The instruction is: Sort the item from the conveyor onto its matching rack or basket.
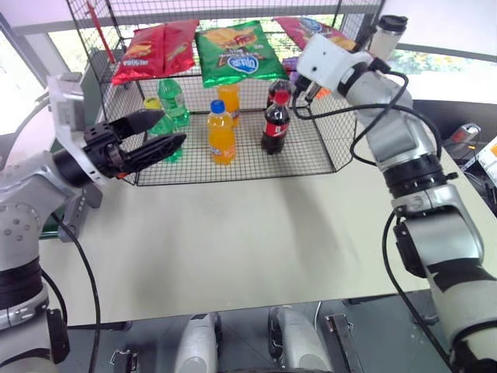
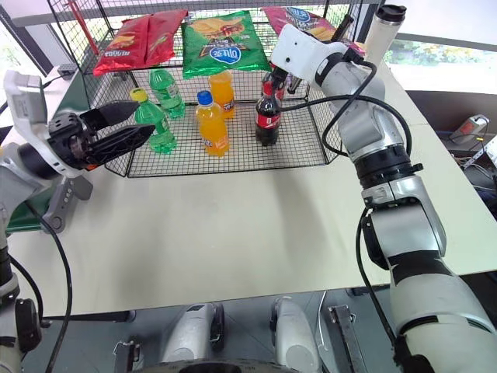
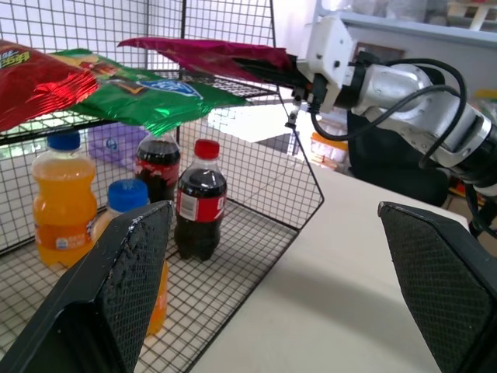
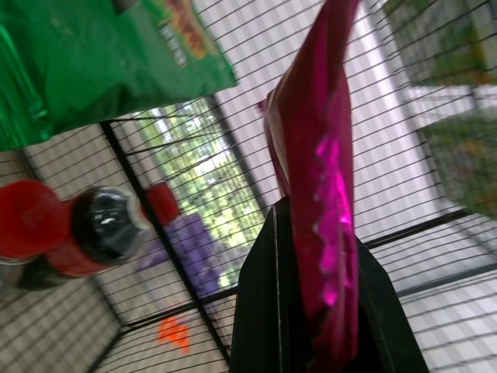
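The item, a glossy magenta-pink chip bag (image 3: 210, 56), hangs edge-on from my right gripper (image 4: 322, 299), which is shut on its lower edge. The bag (image 1: 311, 29) lies over the right end of the upper grid shelf of the black wire rack (image 1: 311, 167), beside a green chip bag (image 1: 237, 53). My left gripper (image 1: 169, 130) stands open and empty in front of the rack's left side, level with the bottles. A strip of the dark green conveyor (image 2: 71, 92) shows behind it at the left.
Two red chip bags (image 1: 155, 50) lie on the shelf's left part. On the rack's floor stand green (image 1: 172, 101), orange (image 1: 220, 134) and cola (image 1: 276, 124) bottles. A white tumbler (image 2: 384, 31) stands right of the rack. The beige table (image 1: 248, 241) spreads out in front.
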You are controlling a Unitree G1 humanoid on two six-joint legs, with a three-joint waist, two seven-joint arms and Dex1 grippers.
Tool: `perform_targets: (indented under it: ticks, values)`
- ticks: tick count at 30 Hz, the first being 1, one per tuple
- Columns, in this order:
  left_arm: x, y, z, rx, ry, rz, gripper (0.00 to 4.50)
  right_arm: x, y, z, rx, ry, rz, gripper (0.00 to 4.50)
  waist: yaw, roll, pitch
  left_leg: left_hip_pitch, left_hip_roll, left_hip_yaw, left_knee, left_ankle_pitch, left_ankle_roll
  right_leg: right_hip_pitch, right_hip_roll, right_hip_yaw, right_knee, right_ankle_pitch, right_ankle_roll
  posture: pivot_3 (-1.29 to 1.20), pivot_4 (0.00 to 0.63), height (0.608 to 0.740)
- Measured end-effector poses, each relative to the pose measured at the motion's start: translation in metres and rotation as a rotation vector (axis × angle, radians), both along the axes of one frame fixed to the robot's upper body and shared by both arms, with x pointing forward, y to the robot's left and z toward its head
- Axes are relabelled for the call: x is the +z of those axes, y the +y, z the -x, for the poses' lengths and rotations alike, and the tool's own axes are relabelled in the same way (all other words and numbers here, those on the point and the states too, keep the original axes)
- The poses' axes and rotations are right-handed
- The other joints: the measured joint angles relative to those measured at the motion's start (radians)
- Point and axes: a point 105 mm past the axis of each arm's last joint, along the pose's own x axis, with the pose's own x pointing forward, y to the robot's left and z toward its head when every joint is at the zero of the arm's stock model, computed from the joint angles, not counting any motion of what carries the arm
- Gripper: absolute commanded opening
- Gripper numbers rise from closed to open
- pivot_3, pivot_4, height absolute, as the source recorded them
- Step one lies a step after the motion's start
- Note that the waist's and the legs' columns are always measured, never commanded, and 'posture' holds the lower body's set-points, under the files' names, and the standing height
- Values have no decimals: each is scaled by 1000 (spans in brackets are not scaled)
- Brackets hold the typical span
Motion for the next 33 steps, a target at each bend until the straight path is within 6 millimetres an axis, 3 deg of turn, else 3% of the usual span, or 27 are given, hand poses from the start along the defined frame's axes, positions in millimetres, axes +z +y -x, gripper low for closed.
perform_targets:
  ticks: [3, 5, 8, 9, 16, 21, 33]
  values:
    - [-4, 0, -1, 7, 11, 6, 4500, 20, 5, 2, 33, -17, -45, 1698, -2, 0, 0, 0, 0, 0, 0, 0, 0, 0, 0, 0, 0, 0, 0, 0, 150, 740]
    - [-9, 2, -1, 17, 28, 7, 4500, 27, 7, 4, 61, -15, -60, 2855, -3, 0, 0, 0, 0, 0, 0, 0, 0, 0, 0, 0, 0, 0, 0, 0, 150, 740]
    - [-9, 2, -1, 21, 30, 11, 4500, 24, 9, 4, 102, 53, -83, 4301, -2, 0, 0, 0, 0, 0, 0, 0, 0, 0, 0, 0, 0, 0, 0, 0, 150, 740]
    - [-9, 2, -1, 23, 29, 12, 4500, 21, 10, 3, 118, 89, -89, 4420, -2, 0, 0, 0, 0, 0, 0, 0, 0, 0, 0, 0, 0, 0, 0, 0, 150, 740]
    - [-15, 2, -1, 33, 31, 15, 4500, 8, 18, 11, 294, 369, -190, 4420, -3, 0, 0, 0, 0, 0, 0, 0, 0, 0, 0, 0, 0, 0, 0, 0, 150, 740]
    - [-16, 3, -2, 44, 27, 18, 4500, 19, 25, 17, 374, 392, -215, 4420, -2, 0, 0, 0, 0, 0, 0, 0, 0, 0, 0, 0, 0, 0, 0, 0, 150, 740]
    - [-24, 6, -2, 75, 48, 6, 4500, 8, 29, 26, 482, 454, -245, 4420, 0, 0, 0, 0, 0, 0, 0, 0, 0, 0, 0, 0, 0, 0, 0, 0, 150, 740]
